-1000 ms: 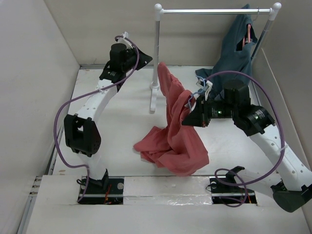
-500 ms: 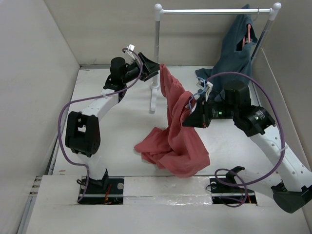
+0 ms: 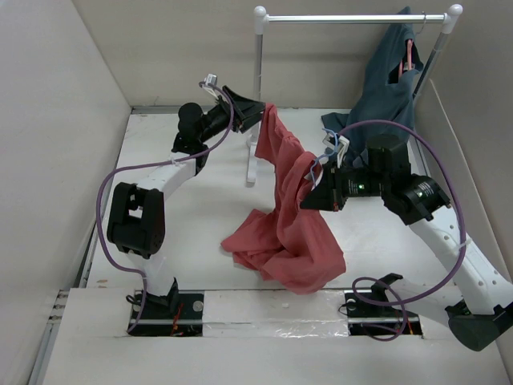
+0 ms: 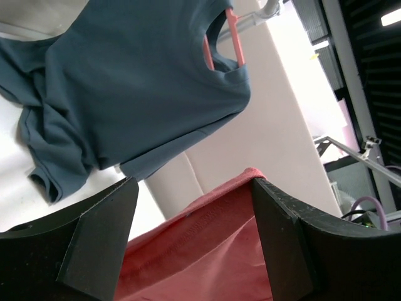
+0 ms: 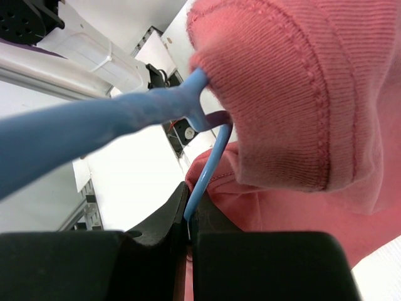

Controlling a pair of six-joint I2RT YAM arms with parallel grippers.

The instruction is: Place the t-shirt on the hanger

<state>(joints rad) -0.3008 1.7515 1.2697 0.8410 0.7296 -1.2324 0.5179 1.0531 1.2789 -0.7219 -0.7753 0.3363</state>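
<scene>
The coral-red t-shirt [image 3: 287, 216] hangs in a tall ridge over the middle of the table, its lower part heaped on the surface. The pale-blue hanger [image 5: 150, 110] runs into the fabric; in the top view only a small part of the hanger [image 3: 329, 152] shows at the shirt's right side. My right gripper [image 3: 314, 192] is shut on the hanger's wire [image 5: 202, 182] beside the shirt. My left gripper [image 3: 258, 112] stands open at the shirt's top edge. In the left wrist view the t-shirt's hem [image 4: 207, 232] lies between the wide jaws, touching the right one.
A white clothes rail [image 3: 353, 18] stands at the back on a post [image 3: 256, 96]. A dark teal-blue garment [image 3: 389, 80] hangs from it on a pink hanger [image 4: 227, 39], its lower part draped on the table. Walls close in left and right.
My left gripper swung right from the back left to the shirt's top edge and opened. The right gripper and the hanger stayed where they were.
</scene>
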